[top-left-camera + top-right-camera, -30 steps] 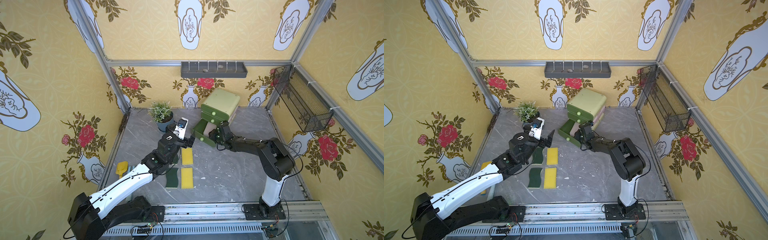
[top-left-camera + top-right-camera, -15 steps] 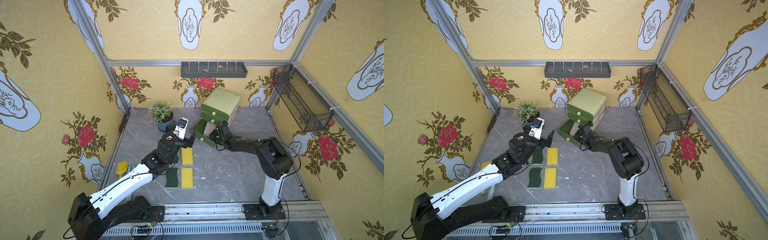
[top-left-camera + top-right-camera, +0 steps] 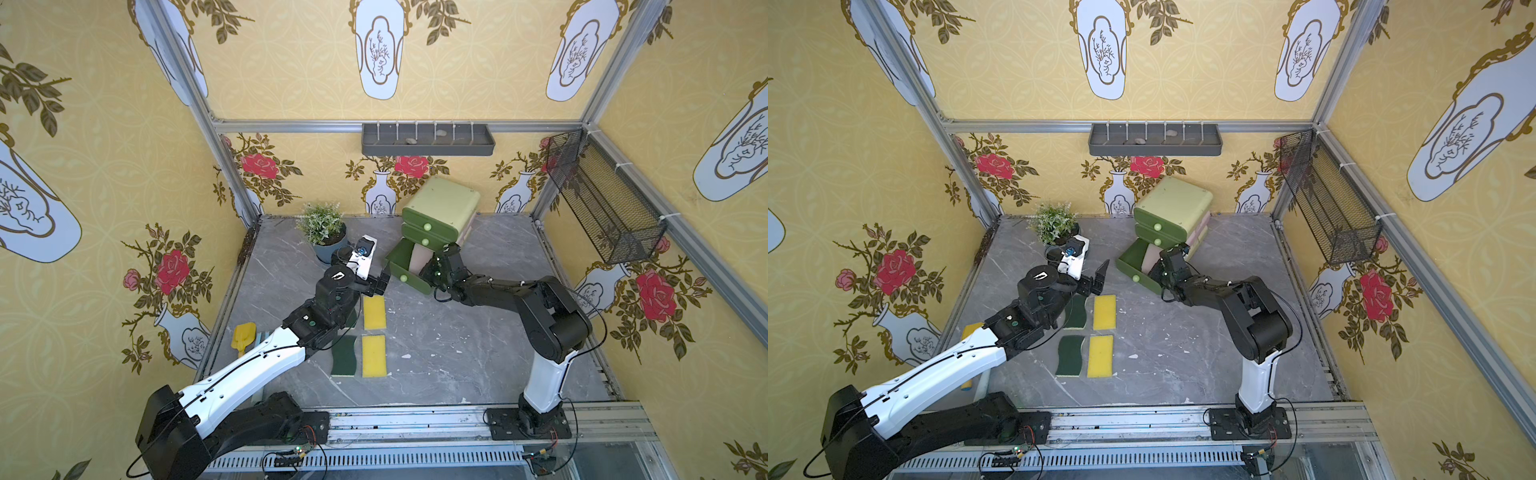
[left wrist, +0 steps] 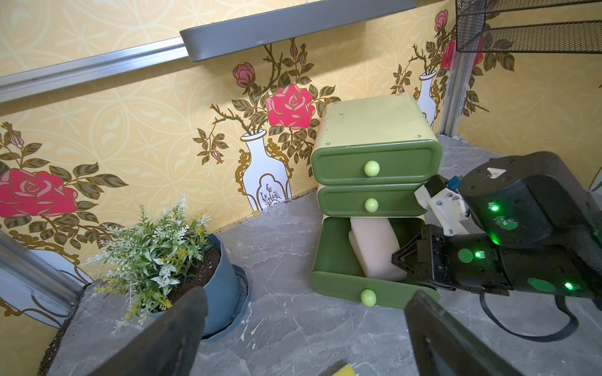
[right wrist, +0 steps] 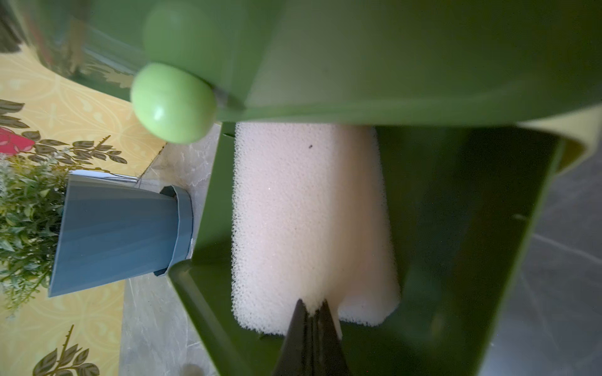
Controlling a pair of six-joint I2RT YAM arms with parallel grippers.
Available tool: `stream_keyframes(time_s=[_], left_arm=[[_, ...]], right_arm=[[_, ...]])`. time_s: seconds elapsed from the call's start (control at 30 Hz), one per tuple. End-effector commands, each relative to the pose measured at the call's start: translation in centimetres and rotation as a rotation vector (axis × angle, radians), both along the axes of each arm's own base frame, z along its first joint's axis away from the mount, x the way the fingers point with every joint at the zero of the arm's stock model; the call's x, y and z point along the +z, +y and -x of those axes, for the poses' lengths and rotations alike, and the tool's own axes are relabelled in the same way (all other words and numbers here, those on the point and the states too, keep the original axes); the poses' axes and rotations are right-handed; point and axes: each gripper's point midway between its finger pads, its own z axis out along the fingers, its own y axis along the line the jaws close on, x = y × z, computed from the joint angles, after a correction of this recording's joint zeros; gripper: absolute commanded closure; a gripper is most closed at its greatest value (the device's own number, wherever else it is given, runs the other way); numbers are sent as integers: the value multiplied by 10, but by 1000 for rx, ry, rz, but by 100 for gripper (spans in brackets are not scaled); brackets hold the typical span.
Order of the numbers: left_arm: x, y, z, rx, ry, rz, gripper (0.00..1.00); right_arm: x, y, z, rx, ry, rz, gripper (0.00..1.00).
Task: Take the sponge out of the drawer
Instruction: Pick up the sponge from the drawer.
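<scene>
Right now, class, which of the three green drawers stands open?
The bottom drawer: it is pulled out, with a pale sponge in it. The top drawer and middle drawer are shut.

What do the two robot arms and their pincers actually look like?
The left arm and right arm are black with rounded joints and one white link each. Thin black cables loop alongside. Green lights dot the right arm. The left gripper and right gripper have flat black tapering fingers.
</scene>
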Motion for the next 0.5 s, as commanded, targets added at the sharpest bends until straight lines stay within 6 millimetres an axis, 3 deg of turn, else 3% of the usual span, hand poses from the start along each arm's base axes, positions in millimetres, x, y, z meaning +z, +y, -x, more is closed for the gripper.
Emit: stream_keyframes(time_s=[0.0, 0.47], left_arm=[[3, 0, -1, 1, -15, 8, 0], [3, 1, -1, 4, -19, 3, 0]], right_arm=[[22, 6, -7, -3, -63, -63, 100], [36, 14, 2, 35, -39, -141, 100]])
